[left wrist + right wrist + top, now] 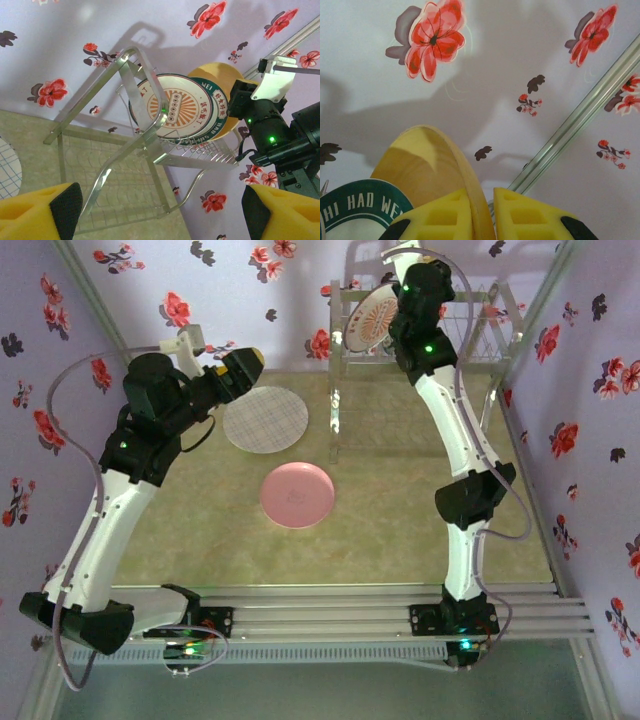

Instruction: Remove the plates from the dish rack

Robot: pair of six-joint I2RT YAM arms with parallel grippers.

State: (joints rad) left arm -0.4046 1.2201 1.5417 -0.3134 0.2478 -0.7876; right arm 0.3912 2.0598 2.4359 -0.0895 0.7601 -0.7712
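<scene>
Flowered walls (250,310) framed the bench (400,510) as the right pincer (487,212) sat clenched on the rim of the yellow plate (427,165), upright in the dish rack (197,155), left pincer (162,212) released; a straight upward lift, clear of the patterned plate (175,107) beside it, looked wisest.

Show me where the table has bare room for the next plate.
Bare table lies between the pink plate and the right arm, and in the strip between that plate and the near rail. Crowded: back left, around the checked plate and left pincer; back right, under the rack.
</scene>
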